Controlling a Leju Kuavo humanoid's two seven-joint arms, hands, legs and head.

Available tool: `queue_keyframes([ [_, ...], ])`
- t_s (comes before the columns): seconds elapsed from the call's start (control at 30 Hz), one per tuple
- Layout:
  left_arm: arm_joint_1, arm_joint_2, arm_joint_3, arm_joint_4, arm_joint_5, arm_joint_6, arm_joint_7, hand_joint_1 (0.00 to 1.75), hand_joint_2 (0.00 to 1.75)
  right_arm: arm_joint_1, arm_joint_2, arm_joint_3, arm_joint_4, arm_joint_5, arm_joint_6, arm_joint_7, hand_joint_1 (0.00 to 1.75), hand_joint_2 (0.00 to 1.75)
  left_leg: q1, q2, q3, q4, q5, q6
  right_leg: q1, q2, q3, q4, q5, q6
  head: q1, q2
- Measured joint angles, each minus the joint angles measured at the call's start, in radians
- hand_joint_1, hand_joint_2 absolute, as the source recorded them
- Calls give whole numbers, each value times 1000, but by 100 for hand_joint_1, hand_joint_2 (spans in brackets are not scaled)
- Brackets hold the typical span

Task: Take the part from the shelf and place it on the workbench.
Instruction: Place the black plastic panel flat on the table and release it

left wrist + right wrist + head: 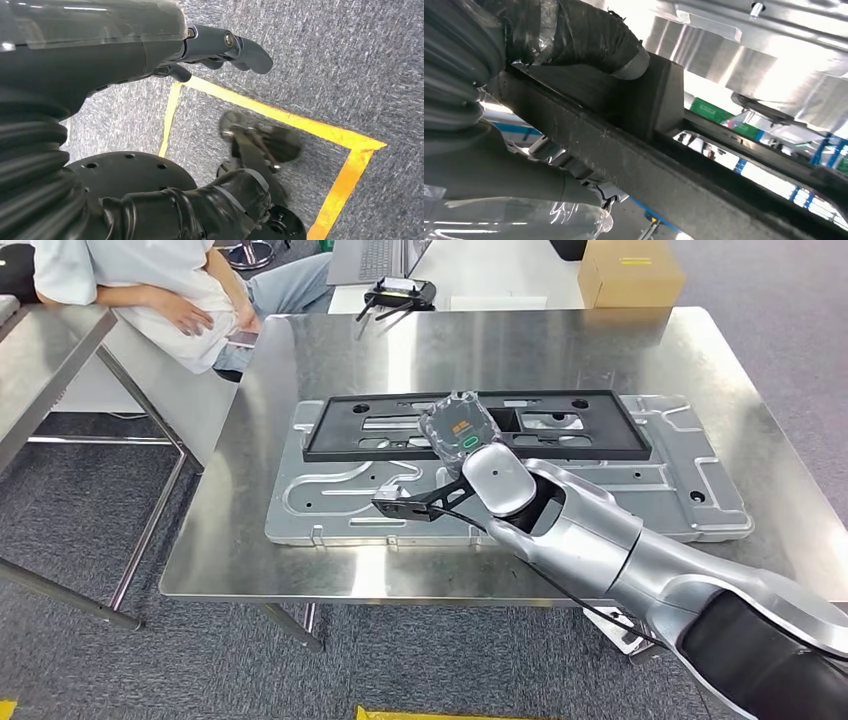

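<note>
Your right hand [458,425] grips the black frame [478,427] mid-picture, which is held above the grey plate [640,490] on the steel bench [560,340]; bare steel runs along the bench's far and right edges. Your left hand [220,47] hangs over carpet [350,60], fingers loosely curled, holding nothing.

Grey carpet floor [60,530], yellow tape line [300,125]; steel table [40,360] at left.
</note>
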State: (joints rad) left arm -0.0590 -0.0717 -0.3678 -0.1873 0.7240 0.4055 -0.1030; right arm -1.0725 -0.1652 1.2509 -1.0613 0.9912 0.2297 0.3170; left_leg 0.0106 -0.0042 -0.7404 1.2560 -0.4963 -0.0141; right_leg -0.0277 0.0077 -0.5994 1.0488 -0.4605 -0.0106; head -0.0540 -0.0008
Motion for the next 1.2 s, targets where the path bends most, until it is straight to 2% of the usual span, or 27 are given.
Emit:
queue_keyframes([
  [0.03, 1, 0, 0, 0, 1, 0, 0, 0, 175, 0, 0, 0, 0, 0, 0, 0, 175, 175, 0, 0, 20, -69, 48, 3, 0, 1, 10, -1, -7, 2, 0, 0],
  [0.07, 1, 0, 0, 0, 1, 0, 0, 0, 175, 0, 0, 0, 0, 1, 0, 0, 175, 175, -2, 0, 45, -132, 80, 7, 2, 1, 18, -2, -13, 5, 0, 0],
  [0.1, 0, 0, 0, 0, 2, 0, 0, 0, 175, -1, 0, 0, 0, 2, 0, 0, 175, 175, -5, 0, 66, -183, 96, 11, 3, 3, 24, -3, -18, 10, 0, 0],
  [0.17, -2, 0, 0, 0, 2, 0, 0, 0, 175, -1, 0, 0, 0, 3, 0, 0, 175, 175, -11, 0, 86, -219, 89, 18, 5, 4, 29, -10, -22, 22, 0, 0],
  [0.27, -2, -1, 0, 0, 2, -2, 1, 0, 175, -1, 0, 0, 0, 4, -1, 0, 175, 175, -6, 1, 103, -241, 87, 33, 6, 1, 33, -8, -33, 39, 2, 0],
  [0.3, -2, -1, 0, 0, 2, -2, 1, 0, 175, -2, 0, 0, 0, 4, -1, 0, 175, 175, -4, 1, 112, -248, 87, 39, 7, -1, 21, 22, -48, 42, 4, 0],
  [0.33, -2, -1, 0, 0, 2, -2, 1, 0, 175, -3, 0, 0, 0, 5, -1, 0, 175, 175, -3, 1, 119, -253, 86, 44, 7, -3, -6, 73, -70, 43, 6, 0],
  [0.4, -4, 0, 0, 0, 3, -3, 0, 0, 175, 0, 0, 0, 0, 5, -1, 0, 175, 175, -6, 1, 125, -253, 81, 54, 9, -3, -85, 204, -114, 44, 9, 0],
  [0.43, -4, 0, 0, 0, 4, -3, -3, 0, 175, 3, 0, 0, 1, 5, -1, 0, 175, 175, -8, 1, 128, -252, 77, 56, 9, -3, -117, 246, -117, 45, 9, 0],
  [0.47, -4, 0, 0, 0, 6, -4, -7, 0, 175, 7, 0, 0, 2, 5, -1, 0, 131, 131, -10, -1, 131, -250, 73, 57, 9, -3, -131, 250, -100, 44, 9, 0],
  [0.5, -4, 0, 0, 0, 8, -5, -14, 0, 175, 9, 0, 0, 2, 5, -1, -1, 87, 87, -11, -2, 135, -248, 68, 57, 9, -3, -126, 216, -64, 41, 9, 0],
  [0.57, -2, -1, 0, 0, 14, -6, -33, 0, 175, 8, 0, 0, 4, 6, -4, -2, 0, 0, -12, -6, 142, -239, 55, 52, 13, -3, -79, 86, 18, 32, 9, 0],
  [0.6, -2, -2, 0, 0, 16, -6, -44, 0, 175, 6, 0, 0, 5, 6, -6, -3, 0, 0, -14, -7, 143, -234, 49, 48, 15, -3, -58, 33, 39, 27, 8, 0],
  [0.63, -3, -3, 0, 0, 17, -6, -53, 0, 131, 5, 0, 0, 5, 7, -8, -3, 0, 0, -15, -8, 142, -230, 44, 44, 17, -2, -44, 2, 48, 23, 8, 0],
  [0.73, -4, -3, 0, 0, 19, -3, -68, 0, 0, 3, -1, 0, 6, 8, -11, -6, 0, 0, -14, -8, 141, -229, 38, 30, 19, 1, -35, -15, 44, 13, 8, 0],
  [0.8, -4, -3, 0, 0, 19, 2, -71, 0, 0, 1, -1, 0, 5, 8, -10, -6, 0, 0, -12, -6, 129, -196, 14, 17, 12, 1, -27, -24, 46, 4, 5, 0],
  [0.83, -3, -3, 0, 0, 19, 4, -72, 0, 0, 0, -1, 0, 5, 8, -9, -6, 0, 0, -9, -5, 107, -150, -11, 10, 9, 1, -24, -26, 46, 1, 3, 0],
  [0.9, -4, -3, 0, 0, 20, 8, -78, 0, 0, 0, 0, 0, 4, 9, -4, -6, 0, 0, -3, -3, 43, -23, -64, -2, 7, 1, -22, -27, 44, -2, 1, 0],
  [0.93, -4, -3, 0, 0, 21, 8, -82, 0, 0, 1, 0, 0, 4, 9, -1, -6, 0, 0, 1, -2, 15, 26, -76, -7, 7, 0, -21, -26, 43, -2, 1, 0],
  [0.97, -3, -3, 0, 0, 23, 8, -84, 0, 0, 1, 0, 0, 4, 9, 0, -6, 0, 0, 4, -2, 4, 40, -68, -10, 6, 1, -21, -26, 42, -2, 1, 0],
  [1.0, -3, -3, 0, 0, 24, 6, -86, 0, 0, 2, 0, 0, 4, 9, 1, -6, 0, 0, 6, -2, 11, 17, -43, -12, 4, 1, -19, -25, 40, 0, 1, 0],
  [1.07, -2, -3, 0, 0, 26, 3, -87, 0, 0, 1, 0, 0, 3, 10, 1, -6, 0, 0, 8, -1, 69, -113, 26, -14, 0, 3, -15, -22, 35, 7, 1, 0],
  [1.1, -2, -3, 0, 0, 27, 1, -87, 0, 0, 0, 0, 0, 3, 10, 1, -6, 0, 0, 7, -1, 100, -175, 48, -11, 0, 4, -13, -20, 32, 12, 1, 0],
  [1.13, -4, -3, 0, 0, 27, -1, -88, 0, 0, -1, -1, 0, 3, 11, 1, -6, 0, 0, 4, -2, 120, -217, 59, -7, 0, 4, -12, -20, 31, 18, 1, 0],
  [1.2, -5, -3, 0, 0, 27, -4, -88, 0, 0, -3, -1, 0, 3, 11, 1, -5, 0, 0, -2, -3, 132, -236, 56, 6, 3, 5, -10, -24, 31, 32, 1, 0],
])
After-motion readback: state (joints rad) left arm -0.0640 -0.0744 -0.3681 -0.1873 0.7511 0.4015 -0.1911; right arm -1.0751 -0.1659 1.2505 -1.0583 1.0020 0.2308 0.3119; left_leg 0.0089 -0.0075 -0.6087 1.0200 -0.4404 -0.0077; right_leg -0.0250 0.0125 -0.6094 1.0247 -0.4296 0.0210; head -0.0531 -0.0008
